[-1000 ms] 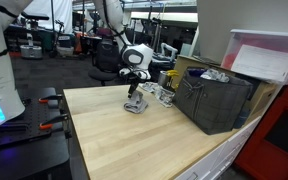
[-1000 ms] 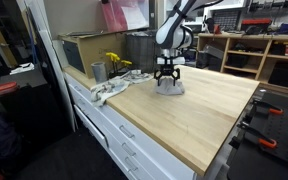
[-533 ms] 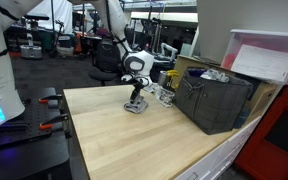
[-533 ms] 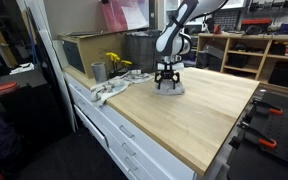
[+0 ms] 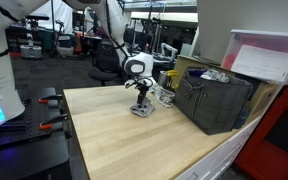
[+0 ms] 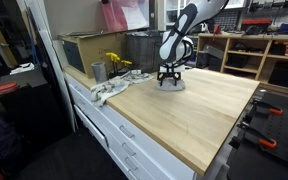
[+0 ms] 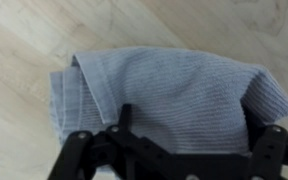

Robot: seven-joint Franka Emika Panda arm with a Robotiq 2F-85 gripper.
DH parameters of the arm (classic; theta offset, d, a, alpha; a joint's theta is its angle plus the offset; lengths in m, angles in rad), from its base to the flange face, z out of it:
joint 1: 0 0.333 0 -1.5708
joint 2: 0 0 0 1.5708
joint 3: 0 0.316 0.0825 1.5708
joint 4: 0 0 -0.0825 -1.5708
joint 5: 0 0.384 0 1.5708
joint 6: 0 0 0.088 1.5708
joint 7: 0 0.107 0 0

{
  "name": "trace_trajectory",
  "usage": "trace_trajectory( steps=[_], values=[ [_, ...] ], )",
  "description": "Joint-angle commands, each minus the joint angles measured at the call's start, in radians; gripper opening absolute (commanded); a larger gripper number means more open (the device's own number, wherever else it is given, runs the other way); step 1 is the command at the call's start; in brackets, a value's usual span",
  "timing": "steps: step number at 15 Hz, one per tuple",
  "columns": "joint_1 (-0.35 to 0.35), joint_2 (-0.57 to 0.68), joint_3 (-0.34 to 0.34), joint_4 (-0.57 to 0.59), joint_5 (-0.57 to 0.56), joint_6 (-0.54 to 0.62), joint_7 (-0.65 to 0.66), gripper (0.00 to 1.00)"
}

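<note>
You have a grey cloth (image 7: 174,90), soft and finely ribbed; the bench (image 7: 24,50) is pale wood, smooth and matt; your gripper (image 7: 174,150) looks matt black.

You see your black gripper (image 7: 172,165) cut off by the wrist view's bottom edge, and its body hides the lower edge of the folded grey-blue cloth (image 7: 164,85).

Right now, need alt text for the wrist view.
A folded grey cloth lies on a light wooden tabletop, filling most of the view. The robot's black fingers stand spread wide apart along the bottom edge, over the cloth; whether they touch it cannot be told.
</note>
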Motion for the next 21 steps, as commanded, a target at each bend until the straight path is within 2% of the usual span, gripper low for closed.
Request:
trace_trajectory(
  steps=[1, 5, 11, 17, 21],
  values=[
    [-0.001, -0.153, -0.03, -0.149, -0.022, 0.041, -0.015, 1.0],
    [-0.022, -0.365, -0.011, -0.297, -0.026, -0.057, -0.08, 1.0],
    [-0.061, -0.695, 0.063, -0.458, -0.089, -0.363, -0.284, 1.0],
    [-0.075, -0.941, 0.146, -0.538, -0.169, -0.619, -0.454, 1.0],
    [-0.06, -1.036, 0.204, -0.565, -0.18, -0.712, -0.519, 1.0]
  ],
)
